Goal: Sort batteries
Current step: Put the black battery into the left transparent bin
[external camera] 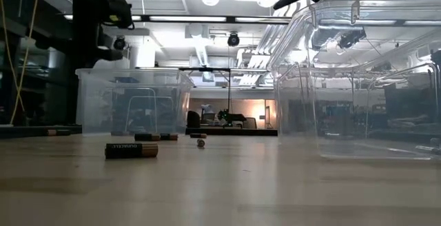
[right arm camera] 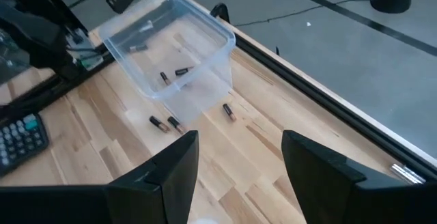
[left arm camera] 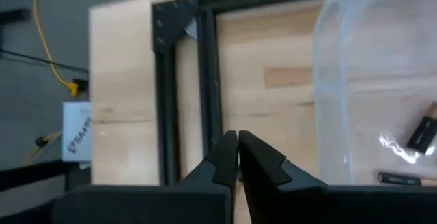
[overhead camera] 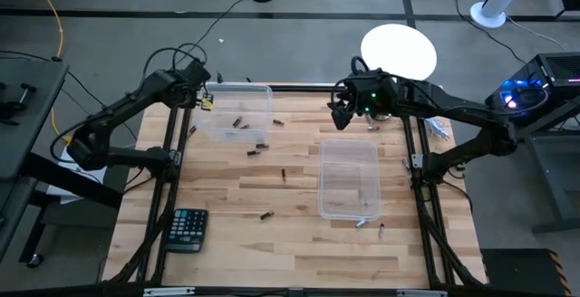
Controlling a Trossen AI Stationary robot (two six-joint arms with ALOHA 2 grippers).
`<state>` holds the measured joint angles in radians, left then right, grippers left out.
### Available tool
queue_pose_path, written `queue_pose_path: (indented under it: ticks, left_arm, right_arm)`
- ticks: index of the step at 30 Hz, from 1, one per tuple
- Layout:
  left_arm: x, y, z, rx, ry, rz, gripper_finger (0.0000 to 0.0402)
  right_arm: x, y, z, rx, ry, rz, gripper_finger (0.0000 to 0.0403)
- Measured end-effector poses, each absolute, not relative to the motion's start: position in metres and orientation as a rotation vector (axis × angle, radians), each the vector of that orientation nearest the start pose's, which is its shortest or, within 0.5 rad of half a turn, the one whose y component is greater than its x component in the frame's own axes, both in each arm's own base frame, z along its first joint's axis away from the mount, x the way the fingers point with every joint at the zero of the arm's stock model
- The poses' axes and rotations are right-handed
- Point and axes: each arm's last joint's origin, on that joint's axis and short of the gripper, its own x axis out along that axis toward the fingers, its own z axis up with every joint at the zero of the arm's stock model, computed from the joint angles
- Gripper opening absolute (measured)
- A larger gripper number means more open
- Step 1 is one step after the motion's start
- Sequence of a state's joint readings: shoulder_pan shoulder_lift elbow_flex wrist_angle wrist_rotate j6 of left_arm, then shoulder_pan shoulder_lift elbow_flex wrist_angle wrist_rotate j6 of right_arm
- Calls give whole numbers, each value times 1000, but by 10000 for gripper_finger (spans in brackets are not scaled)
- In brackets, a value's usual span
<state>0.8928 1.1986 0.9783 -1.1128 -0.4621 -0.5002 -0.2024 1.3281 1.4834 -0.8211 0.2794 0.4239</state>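
Small dark and silvery batteries lie scattered on the wooden table (overhead camera: 227, 243), among them one (overhead camera: 284, 175) between the bins and one (external camera: 131, 150) close to the low camera. A clear bin (overhead camera: 237, 111) at the far left holds a few batteries (right arm camera: 164, 77). A second clear bin (overhead camera: 349, 179) stands right of centre. My left gripper (left arm camera: 237, 157) hangs shut and empty above the far-left bin's outer corner (overhead camera: 204, 96). My right gripper (right arm camera: 239, 162) is open and empty in the air over the table's far middle (overhead camera: 340, 114).
A black calculator (overhead camera: 188, 229) lies near the front left corner. The black frame rails (left arm camera: 184, 87) run along the table's left and far edges. More batteries (overhead camera: 361, 224) lie just in front of the right bin. Bare wood stretches along the near edge.
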Motion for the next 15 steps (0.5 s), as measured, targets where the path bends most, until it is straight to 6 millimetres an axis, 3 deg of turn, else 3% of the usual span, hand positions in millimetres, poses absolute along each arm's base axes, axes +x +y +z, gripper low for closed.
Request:
queue_pose_path:
  ticks: [7,12,15]
  left_arm:
    - [125,164,242,-796,968,1354,1]
    - [144,164,254,-816,814,1254,0]
    - [145,163,267,-741,850,1231,0]
  right_arm:
    - [253,-59,401,331,565,-587,206]
    - [252,-59,402,317,569,-583,206]
    - [251,-58,402,309,569,-581,206]
